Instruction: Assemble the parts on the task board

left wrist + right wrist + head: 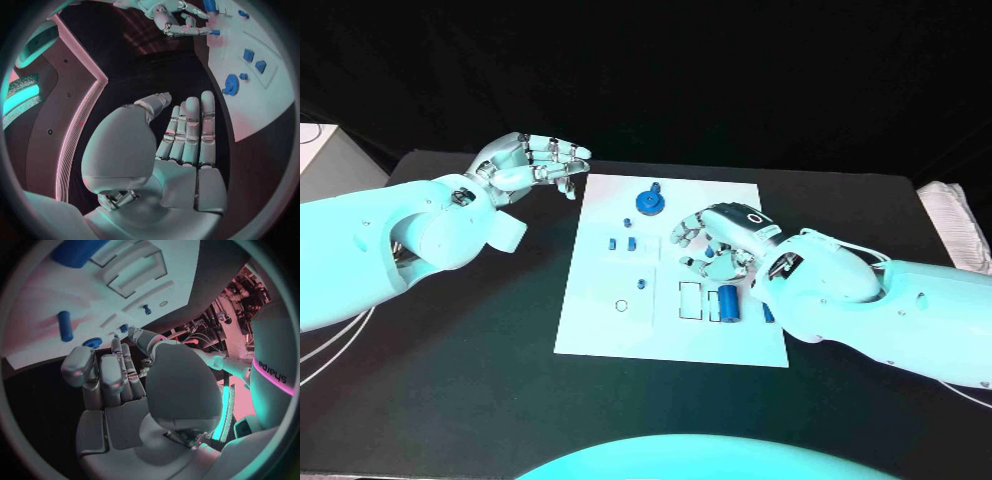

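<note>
Tabletop, black, carries the white task board at its middle, the board's long sides running from the near edge toward the far edge. Over the tabletop just off the board's far left corner hangs the left hand, empty, its fingers held loosely together and only slightly bent, touching nothing. The right hand reaches in over the board's right side, fingers bent down toward the plate; a small blue part sits at its fingertips, though whether it is actually pinched cannot be told, since the left wrist view shows the piece only at the tip of one finger. Near the board's far edge stands a blue gear with a small knob just beyond it. Toward the near right corner a blue cylinder lies in a rectangular recess, beside an empty outlined slot. A slimmer blue peg lies at the right edge, partly hidden by the right arm. Two tiny blue blocks sit side by side toward the board's left edge, and a smaller blue pin lies nearer, with a small oval ring mark close by.
</note>
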Controlling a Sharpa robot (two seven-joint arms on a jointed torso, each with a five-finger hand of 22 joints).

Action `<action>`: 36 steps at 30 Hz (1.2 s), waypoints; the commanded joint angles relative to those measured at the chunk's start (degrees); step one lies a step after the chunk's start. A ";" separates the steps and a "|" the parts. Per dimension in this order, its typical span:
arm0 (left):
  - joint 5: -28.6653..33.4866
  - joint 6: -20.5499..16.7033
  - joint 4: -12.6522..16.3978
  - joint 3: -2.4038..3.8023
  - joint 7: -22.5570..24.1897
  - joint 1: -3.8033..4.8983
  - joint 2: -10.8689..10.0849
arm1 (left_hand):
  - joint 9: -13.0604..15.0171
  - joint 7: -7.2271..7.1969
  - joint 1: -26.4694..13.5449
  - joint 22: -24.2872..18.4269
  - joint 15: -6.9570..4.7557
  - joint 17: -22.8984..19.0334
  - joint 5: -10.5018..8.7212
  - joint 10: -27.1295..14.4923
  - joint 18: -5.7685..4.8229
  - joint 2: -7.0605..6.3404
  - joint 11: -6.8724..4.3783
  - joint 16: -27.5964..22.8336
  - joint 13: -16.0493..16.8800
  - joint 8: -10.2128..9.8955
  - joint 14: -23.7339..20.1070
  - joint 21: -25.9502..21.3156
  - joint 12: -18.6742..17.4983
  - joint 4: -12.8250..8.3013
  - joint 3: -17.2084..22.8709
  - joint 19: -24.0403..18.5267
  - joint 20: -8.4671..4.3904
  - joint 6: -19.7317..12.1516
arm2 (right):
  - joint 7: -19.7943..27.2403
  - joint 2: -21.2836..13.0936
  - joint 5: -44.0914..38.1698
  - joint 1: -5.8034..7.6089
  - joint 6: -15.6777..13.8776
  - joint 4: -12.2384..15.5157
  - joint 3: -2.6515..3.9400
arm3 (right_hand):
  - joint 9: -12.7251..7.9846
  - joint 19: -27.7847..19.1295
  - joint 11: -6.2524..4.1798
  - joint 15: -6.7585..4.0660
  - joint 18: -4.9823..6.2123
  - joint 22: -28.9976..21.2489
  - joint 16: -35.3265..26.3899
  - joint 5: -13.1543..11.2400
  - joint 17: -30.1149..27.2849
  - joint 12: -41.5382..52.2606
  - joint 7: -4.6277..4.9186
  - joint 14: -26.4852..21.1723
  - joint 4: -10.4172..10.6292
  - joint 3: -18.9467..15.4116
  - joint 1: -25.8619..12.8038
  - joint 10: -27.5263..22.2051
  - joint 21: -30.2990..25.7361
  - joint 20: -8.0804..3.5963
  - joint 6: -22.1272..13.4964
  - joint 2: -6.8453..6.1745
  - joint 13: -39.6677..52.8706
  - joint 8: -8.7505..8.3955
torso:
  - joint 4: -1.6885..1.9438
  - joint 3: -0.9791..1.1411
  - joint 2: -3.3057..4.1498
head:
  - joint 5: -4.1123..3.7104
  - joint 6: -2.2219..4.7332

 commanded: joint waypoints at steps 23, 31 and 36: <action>0.28 1.51 0.14 0.01 0.28 -0.17 0.08 | -0.06 0.00 0.37 -0.07 0.20 -0.02 0.25 -0.38 0.84 0.02 0.19 -0.24 -0.09 0.39 -0.40 -0.25 0.13 0.16 -0.42 0.33 -0.09 -0.29 | 1.67 -2.26 -1.50 2.05 12.61 -5.42 0.12 | -1.07 -1.64 0.47 0.51 -0.19 -3.19 -0.91 0.48 -3.49 0.15 -0.74 -1.20 2.31 -10.56 4.64 -5.89 -4.01 0.49 -0.18 1.46 -0.64 -3.11 | 0.02 -0.02 0.01 | -0.72 0.59; 0.28 1.52 0.16 0.01 0.22 -0.18 0.03 | -0.06 0.00 0.37 -0.07 0.20 -0.02 0.25 -0.38 0.84 0.02 0.19 -0.24 -0.09 0.39 -0.40 -0.25 0.13 0.16 -0.42 0.33 -0.09 -0.29 | 1.06 -1.02 -2.43 1.71 11.52 -6.45 0.01 | -1.01 0.12 -0.19 -0.07 -0.74 -0.49 0.95 -0.23 -1.56 2.10 -0.64 0.25 3.58 -7.94 5.15 -2.43 -1.55 -0.13 2.39 2.41 -0.61 -2.73 | -0.04 -0.02 0.01 | -0.76 0.41; 0.28 1.53 0.16 0.01 0.20 -0.18 0.02 | -0.06 0.00 0.37 -0.07 0.20 -0.02 0.25 -0.38 0.84 0.02 0.19 -0.24 -0.09 0.39 -0.40 -0.25 0.13 0.16 -0.42 0.33 -0.09 -0.29 | 0.80 -0.53 -2.54 1.63 11.22 -6.66 0.00 | -0.76 1.40 -0.69 -0.44 -1.21 1.78 2.52 -0.33 0.57 2.39 -0.99 1.37 4.39 -4.94 4.73 0.33 0.54 -0.51 4.40 2.16 -0.66 -2.23 | -0.07 0.00 -0.05 | -0.75 0.38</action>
